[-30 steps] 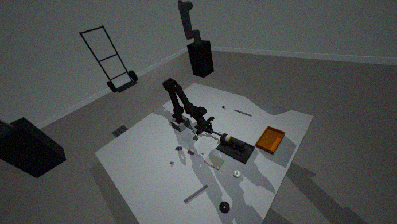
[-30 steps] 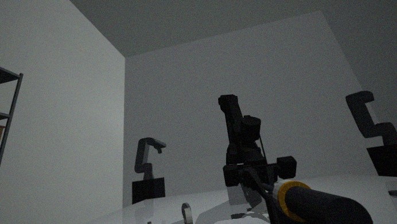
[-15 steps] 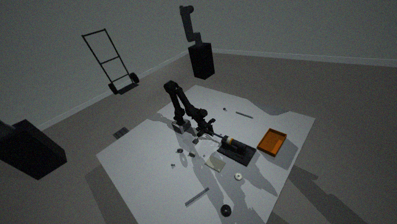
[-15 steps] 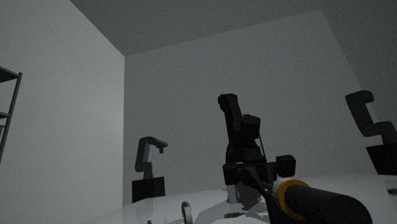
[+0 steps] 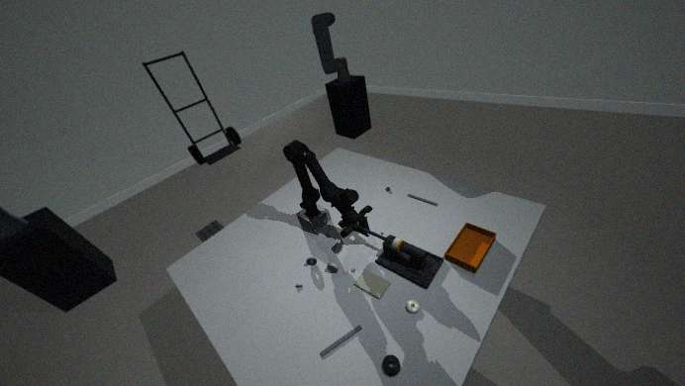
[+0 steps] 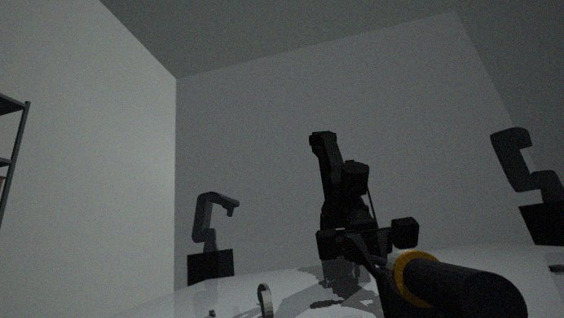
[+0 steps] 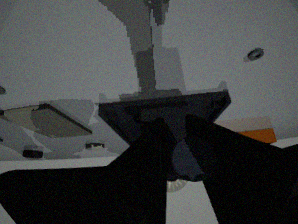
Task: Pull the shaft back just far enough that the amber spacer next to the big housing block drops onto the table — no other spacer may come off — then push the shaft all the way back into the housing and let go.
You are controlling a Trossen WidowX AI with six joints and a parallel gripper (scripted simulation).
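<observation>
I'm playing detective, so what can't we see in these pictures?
- Wrist view: where the fingers grip the shaft; the dark fingers hide it.
- Exterior view: the amber spacer's lower edge; the dark cylinder covers it.
- Exterior view: the shelf rack; the left edge cuts it off.
- Top view: what the tiny piece left of the dark ring is; too small.

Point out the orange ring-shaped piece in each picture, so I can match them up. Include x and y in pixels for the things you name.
Top: the amber spacer [image 5: 400, 244] [image 6: 401, 274] is right of center, below mid-height, beside a pale one.
Exterior: lower right, against the dark cylinder's near-left end.
Wrist: I can't make it out there.
Shared landmark: the gripper [image 5: 363, 230] [image 6: 379, 267] [image 7: 174, 123].
</observation>
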